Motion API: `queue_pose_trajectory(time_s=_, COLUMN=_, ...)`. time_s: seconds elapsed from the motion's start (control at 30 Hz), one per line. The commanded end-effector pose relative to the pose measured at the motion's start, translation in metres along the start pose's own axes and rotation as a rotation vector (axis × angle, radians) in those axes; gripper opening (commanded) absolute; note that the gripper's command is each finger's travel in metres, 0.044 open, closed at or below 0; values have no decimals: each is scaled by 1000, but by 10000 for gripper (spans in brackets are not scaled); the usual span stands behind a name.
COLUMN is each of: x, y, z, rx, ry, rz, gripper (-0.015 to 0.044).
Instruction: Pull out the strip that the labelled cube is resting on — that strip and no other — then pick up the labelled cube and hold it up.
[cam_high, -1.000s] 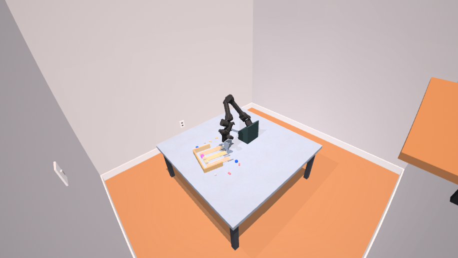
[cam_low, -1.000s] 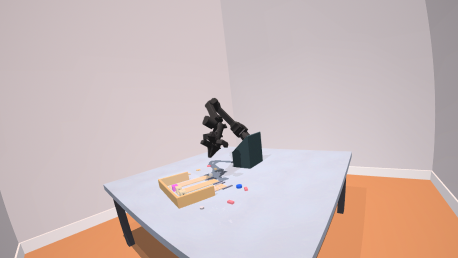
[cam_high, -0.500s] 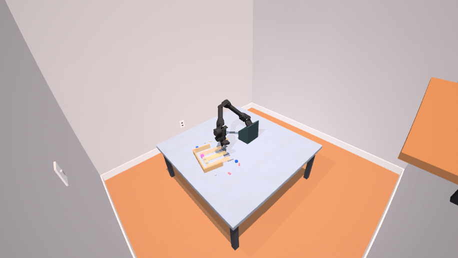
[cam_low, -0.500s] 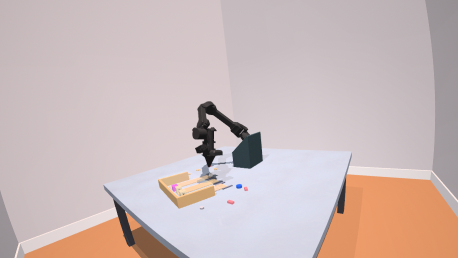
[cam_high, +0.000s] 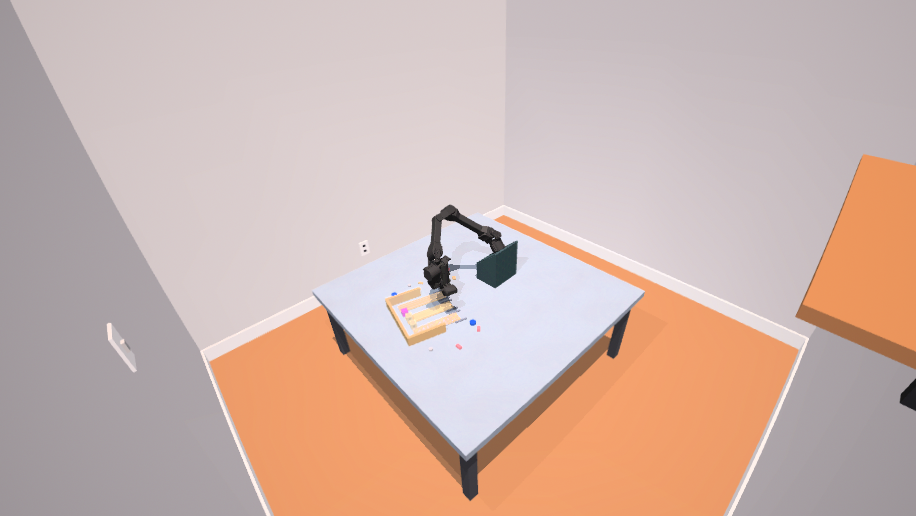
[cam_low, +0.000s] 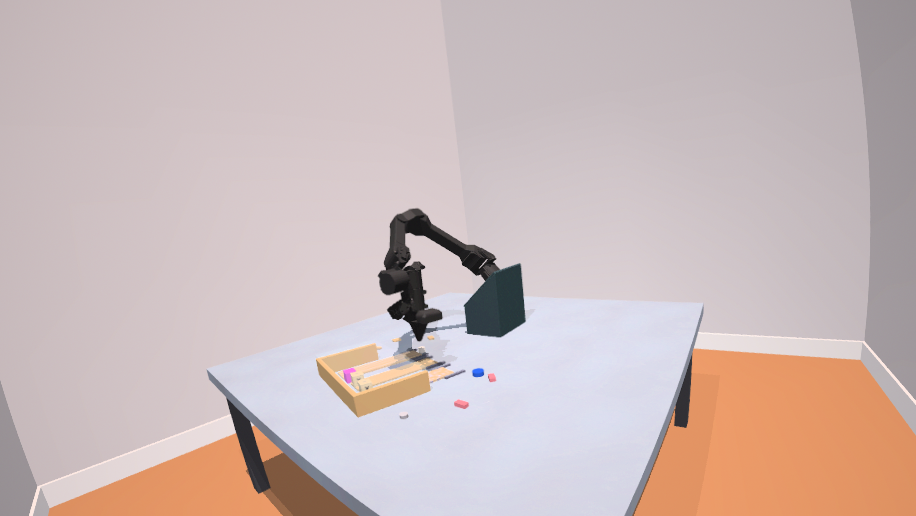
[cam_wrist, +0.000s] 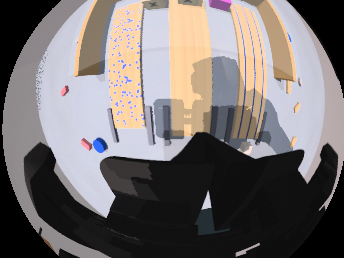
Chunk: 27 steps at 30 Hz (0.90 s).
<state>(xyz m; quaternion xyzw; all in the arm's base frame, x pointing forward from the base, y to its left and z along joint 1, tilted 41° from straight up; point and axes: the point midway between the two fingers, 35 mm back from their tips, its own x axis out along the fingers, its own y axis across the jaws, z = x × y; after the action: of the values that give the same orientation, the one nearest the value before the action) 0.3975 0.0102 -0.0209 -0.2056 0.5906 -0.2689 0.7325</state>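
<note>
Jaws fully together, nothing between the fingers; the gripper (cam_high: 448, 291) (cam_low: 419, 334) (cam_wrist: 200, 137) points down above the table, near the open end of the wooden frame. Table (cam_high: 512, 358) (cam_low: 544, 410) (cam_wrist: 60, 70) carries the lot. Black six-joint arm (cam_high: 471, 222) (cam_low: 445, 240) reaches out from a dark green wedge-shaped housing (cam_high: 496, 267) (cam_low: 509, 304). Three-sided wooden frame (cam_high: 426, 335) (cam_low: 394, 395) (cam_wrist: 91, 40) surrounds the far ends of three strips: blue-speckled strip (cam_wrist: 126, 70), plain strip (cam_wrist: 190, 75), blue-lined strip (cam_wrist: 251, 70). Near ends stick out toward the gripper, dark rails alongside. Cubes sit at the far ends, well apart from the jaws: magenta cube (cam_high: 404, 311) (cam_low: 349, 375) (cam_wrist: 220, 4), then two beige cubes. Of those, the middle cube (cam_wrist: 190, 2) overlaps the plain strip's far end in wrist view; the outer cube (cam_wrist: 155, 4) shows between speckled and plain. Both beige ones show a dark X; magenta is cropped, so can't tell which cube is the target or its exact support. Blue disc (cam_high: 473, 322) (cam_low: 478, 372) (cam_wrist: 100, 145) lies outside the frame, small pink block (cam_high: 478, 328) (cam_low: 492, 377) (cam_wrist: 86, 144) just beside it. No brand or text readable.
</note>
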Motion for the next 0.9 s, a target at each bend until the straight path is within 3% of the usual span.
queue_pose_trajectory(time_s=0.0, x=9, y=2, z=-1, rx=-2, ry=9, rz=0, gripper=0)
queue_pose_trajectory(time_s=0.87, x=52, y=4, z=-3, rx=-3, ry=8, rz=-1, gripper=0)
